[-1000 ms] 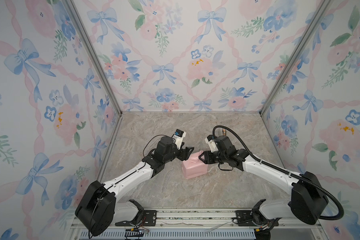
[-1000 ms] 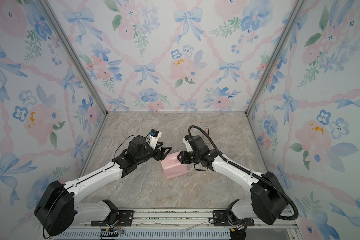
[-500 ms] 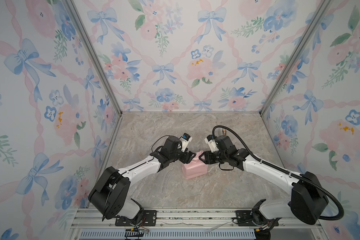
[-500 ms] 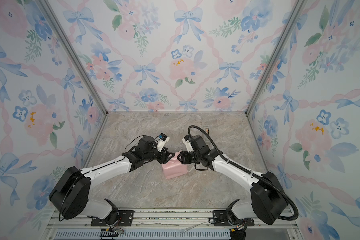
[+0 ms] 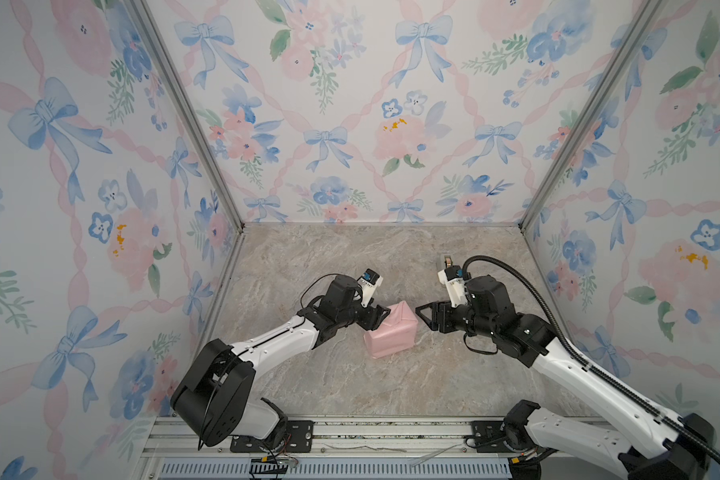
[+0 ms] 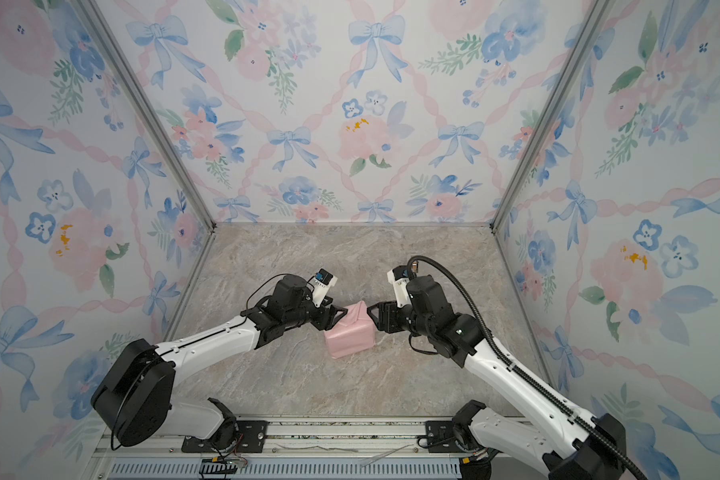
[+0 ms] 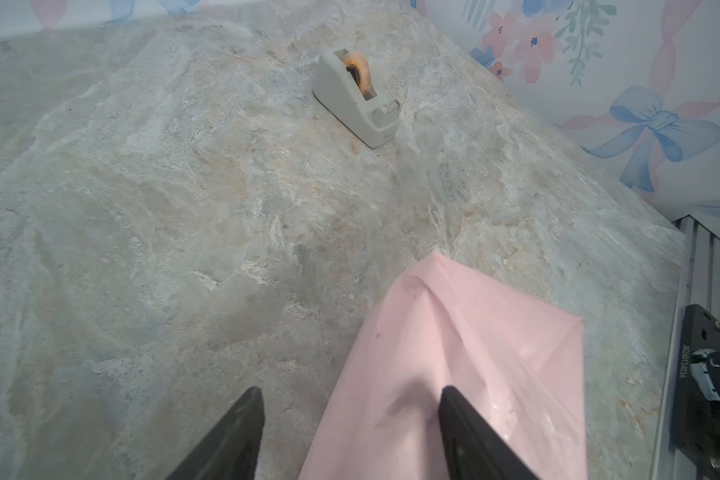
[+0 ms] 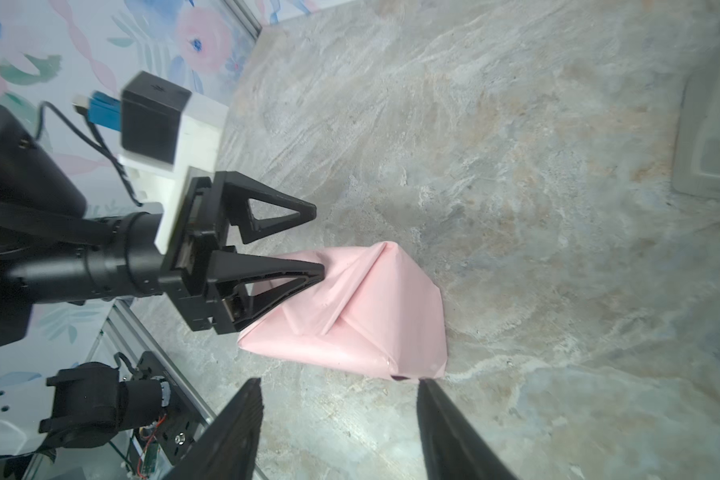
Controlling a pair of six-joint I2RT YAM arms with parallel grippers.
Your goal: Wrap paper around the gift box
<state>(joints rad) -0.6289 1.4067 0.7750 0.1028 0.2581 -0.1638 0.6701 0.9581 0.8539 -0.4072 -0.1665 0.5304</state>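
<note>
Now, in a top view the pink paper point(image 5: 390, 335), with the box hidden inside, sits mid-table point(image 5: 350, 257) between the arms. The left claw point(image 5: 381, 312) touches its near end. The right claw point(image 5: 422, 313), pressed against it a second ago, has backed off and spread. In the left wrist view the jaws are apart, with one finger point(image 7: 466, 424) over the paper point(image 7: 454, 332). In the right wrist view the jaws are apart and empty, and the folded end point(image 8: 362, 316) is straight ahead.

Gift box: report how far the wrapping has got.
Done: the paper encloses the gift box, pink face out, end flaps folded; only a dark corner shows. In hand: nothing gripped; the open left pincer has one finger at an end flap, the open right pincer stands clear. Left: perhaps securing that flap; the tape dispenser sits apart.
</note>
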